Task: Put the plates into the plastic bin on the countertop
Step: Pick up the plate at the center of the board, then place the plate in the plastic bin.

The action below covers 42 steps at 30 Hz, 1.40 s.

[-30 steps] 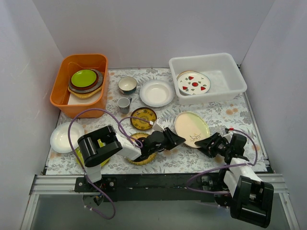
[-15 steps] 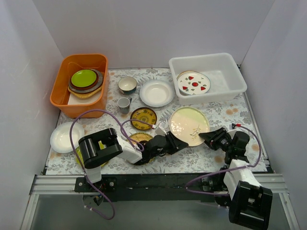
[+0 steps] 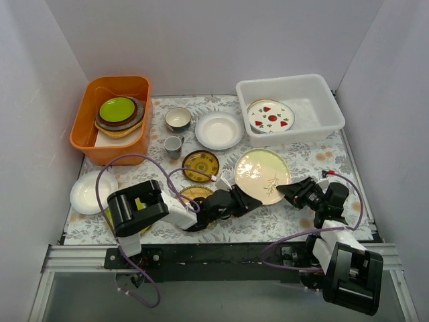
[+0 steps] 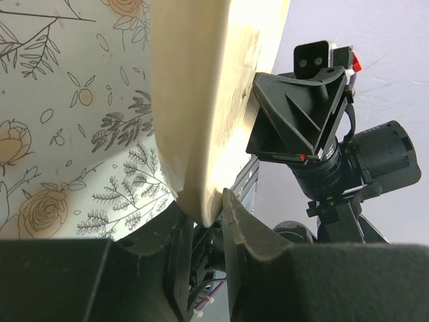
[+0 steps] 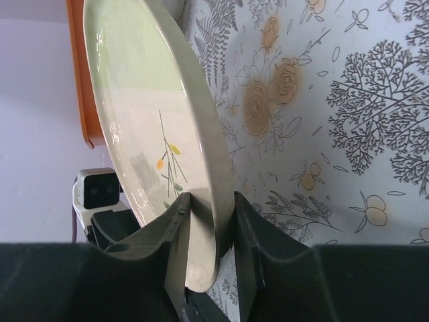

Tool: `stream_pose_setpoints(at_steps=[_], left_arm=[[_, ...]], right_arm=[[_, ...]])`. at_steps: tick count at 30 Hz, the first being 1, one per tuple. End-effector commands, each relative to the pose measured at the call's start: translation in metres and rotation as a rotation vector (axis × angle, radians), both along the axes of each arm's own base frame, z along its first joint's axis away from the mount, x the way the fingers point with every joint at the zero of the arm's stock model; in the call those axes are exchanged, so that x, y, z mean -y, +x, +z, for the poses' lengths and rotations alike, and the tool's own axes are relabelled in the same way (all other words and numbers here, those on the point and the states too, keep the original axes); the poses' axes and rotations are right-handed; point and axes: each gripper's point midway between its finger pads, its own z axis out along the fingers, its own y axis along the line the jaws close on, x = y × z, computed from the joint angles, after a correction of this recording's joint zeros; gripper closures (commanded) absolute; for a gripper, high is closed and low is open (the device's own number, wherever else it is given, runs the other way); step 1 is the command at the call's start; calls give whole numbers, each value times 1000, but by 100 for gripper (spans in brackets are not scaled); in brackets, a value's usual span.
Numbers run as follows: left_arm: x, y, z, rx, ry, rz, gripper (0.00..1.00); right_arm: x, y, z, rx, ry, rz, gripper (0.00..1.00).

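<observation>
Left claw [image 3: 250, 199] and right claw [image 3: 283, 190] pinch the near and right rims of the leaf-sprig plate [image 3: 263, 173]. It looks stiff, glossy, probably slippery and breakable.

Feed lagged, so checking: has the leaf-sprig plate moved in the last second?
Yes. The leaf-sprig plate has lifted off the countertop, and its far rim now sits nearer the plastic bin.

My right gripper [image 3: 293, 191] moved in and clamped the leaf-sprig plate [image 3: 263, 173] by its right rim. The plate has lifted off the countertop [image 3: 315, 161], tipped up and shifted slightly back.
</observation>
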Motion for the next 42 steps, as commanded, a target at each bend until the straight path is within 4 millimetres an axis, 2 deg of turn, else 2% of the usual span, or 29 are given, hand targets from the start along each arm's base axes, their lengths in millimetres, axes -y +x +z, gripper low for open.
stream_pose_setpoints(at_steps=[1, 5, 6, 8, 9, 10, 12, 13, 17, 20, 23, 28, 29, 32, 37, 38, 42], left_arm=[[9, -43, 31, -287, -143, -58, 98], [5, -39, 36, -238, -96, -42, 90], [1, -38, 30, -223, -57, -34, 84], [0, -36, 34, -207, -41, -30, 79], [-2, -36, 30, -194, -10, -29, 76], [-4, -34, 30, -188, -2, -19, 68], [-10, -33, 26, -178, 19, -6, 61], [-13, -29, 27, -166, 20, 15, 51], [-21, -25, 22, -138, 71, 38, 32], [-26, -24, 19, -130, 107, 48, 28], [-31, -24, 19, -123, 113, 60, 27], [-30, -21, 34, -84, 118, 55, 25], [-33, -21, 32, -71, 148, 54, 25], [-34, -17, 48, -35, 148, 61, 24], [-45, -15, 64, 11, 168, 75, 23], [-50, -15, 59, 6, 190, 81, 23], [-63, -14, 65, 20, 204, 108, 22]], right_arm=[[-9, -1, 34, 159, -30, 106, 99], [-9, 4, 56, 208, -48, 125, 99], [-8, 7, 68, 236, -57, 129, 99], [-8, 8, 77, 246, -61, 136, 99], [-8, 9, 82, 256, -66, 135, 99], [-7, 12, 91, 268, -72, 136, 99], [-6, 14, 100, 288, -82, 138, 99], [-6, 16, 106, 299, -85, 141, 99], [-5, 21, 120, 313, -83, 140, 99], [-4, 25, 128, 323, -88, 137, 99], [-3, 26, 127, 316, -87, 138, 99], [-3, 25, 115, 289, -89, 132, 99], [-3, 24, 114, 288, -91, 133, 99], [-3, 25, 113, 282, -81, 138, 99], [-2, 32, 133, 321, -84, 143, 99], [-2, 34, 133, 313, -83, 141, 99], [-1, 40, 150, 342, -86, 152, 99]])
